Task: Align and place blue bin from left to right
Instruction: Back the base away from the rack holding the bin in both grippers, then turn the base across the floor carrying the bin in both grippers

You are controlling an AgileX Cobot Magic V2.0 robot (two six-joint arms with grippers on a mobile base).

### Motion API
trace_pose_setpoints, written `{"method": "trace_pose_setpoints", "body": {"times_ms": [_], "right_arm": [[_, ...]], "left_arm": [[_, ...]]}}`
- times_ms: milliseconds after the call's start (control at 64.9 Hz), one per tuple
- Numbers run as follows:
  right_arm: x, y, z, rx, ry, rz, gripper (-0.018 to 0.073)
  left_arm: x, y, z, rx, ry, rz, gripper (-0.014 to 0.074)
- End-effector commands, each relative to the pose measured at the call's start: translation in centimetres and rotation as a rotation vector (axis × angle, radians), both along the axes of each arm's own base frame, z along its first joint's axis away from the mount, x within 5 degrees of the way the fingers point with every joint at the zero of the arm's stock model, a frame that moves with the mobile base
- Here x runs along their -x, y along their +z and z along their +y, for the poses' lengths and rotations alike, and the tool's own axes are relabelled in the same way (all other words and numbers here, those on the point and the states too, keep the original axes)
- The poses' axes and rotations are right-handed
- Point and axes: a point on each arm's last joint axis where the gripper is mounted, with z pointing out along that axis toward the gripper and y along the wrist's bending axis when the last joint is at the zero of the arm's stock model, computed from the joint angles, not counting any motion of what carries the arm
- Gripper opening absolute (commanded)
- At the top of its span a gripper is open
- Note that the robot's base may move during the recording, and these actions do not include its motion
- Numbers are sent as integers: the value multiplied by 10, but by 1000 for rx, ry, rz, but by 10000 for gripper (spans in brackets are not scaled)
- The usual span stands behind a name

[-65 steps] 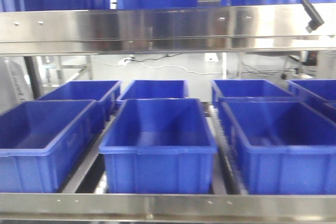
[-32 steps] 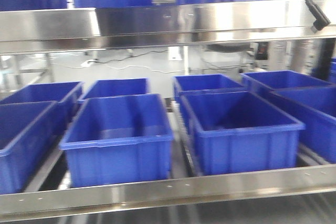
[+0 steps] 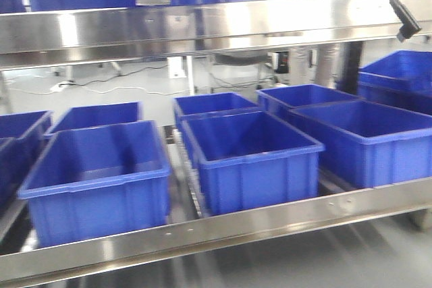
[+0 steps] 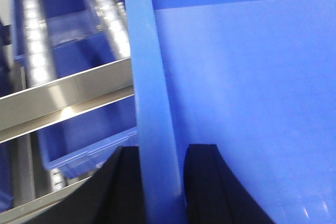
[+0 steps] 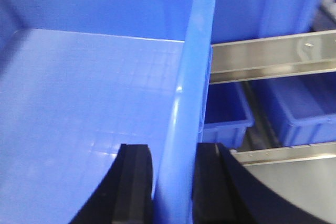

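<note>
**A:** where's the bin (image 4: 247, 87) at?

**B:** it's held by both arms. Left pincer (image 4: 163, 153) is clamped tight on one wall, with the bin's inside to its right. Right pincer (image 5: 170, 149) squeezes the opposite wall, inside to its left. The shelf (image 5: 273, 56) is just beyond.

Bright, even light. Front view motion-blurred, soft all over; glare bands on steel shelf rail (image 3: 202, 28). Wrist views soft, blue bin (image 4: 252, 103) washed pale, faint sheen.

Counted at least eight shelved bins (image 3: 250, 156), one gripped blue bin (image 4: 236, 77), two rails (image 3: 202, 28), one cable (image 3: 398, 5), one left gripper (image 4: 161, 182), one right gripper (image 5: 173, 184).
</note>
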Motion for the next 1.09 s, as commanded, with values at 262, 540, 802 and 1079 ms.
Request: {"method": "trace_pose_setpoints", "body": {"times_ms": [262, 540, 802, 1079], "right_arm": [[8, 25, -2, -1, 34, -168, -78], [8, 25, -2, -1, 34, -168, -78], [8, 25, -2, -1, 34, -168, -78], [8, 25, -2, -1, 34, -168, -78]], "left_arm": [[7, 20, 0, 20, -24, -123, -16], [7, 20, 0, 20, -24, -123, -16], [7, 20, 0, 20, -24, -123, -16], [7, 20, 0, 20, -24, -123, -16]]}}
